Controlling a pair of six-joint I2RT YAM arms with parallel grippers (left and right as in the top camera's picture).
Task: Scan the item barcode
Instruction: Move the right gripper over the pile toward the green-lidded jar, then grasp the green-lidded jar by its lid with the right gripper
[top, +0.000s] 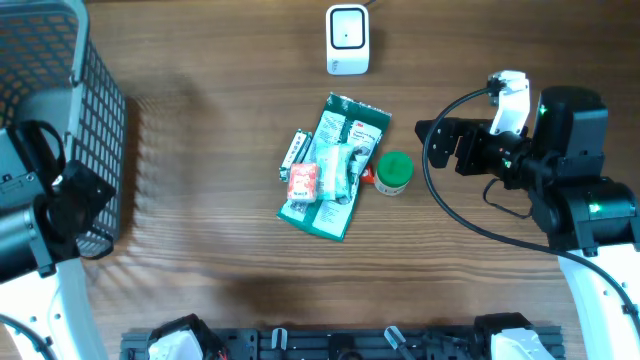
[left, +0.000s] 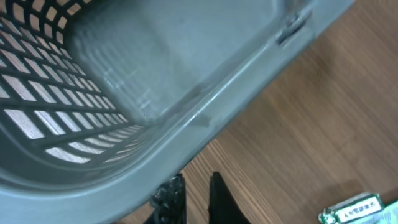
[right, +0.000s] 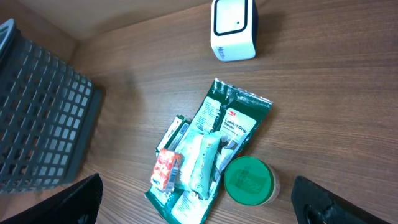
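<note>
The right arm's black boxy housing (top: 570, 150), at three o'clock in the overhead view, carries small green lights (top: 596, 208), a white wrist cap (top: 512, 100) and a thin black looping cable (top: 429, 172). Its lower link (top: 610, 290) is white. The black left arm (top: 40, 205), at nine o'clock, has a white link (top: 70, 300) too. The left gripper (left: 198, 190) and right gripper (right: 196, 186) have matte black fingers.

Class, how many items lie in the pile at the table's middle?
6: big green pouch, pale packet and red packet on it, narrow box at its left edge, green-lidded jar at its right, small red item between pouch and jar. More may hide beneath.
</note>
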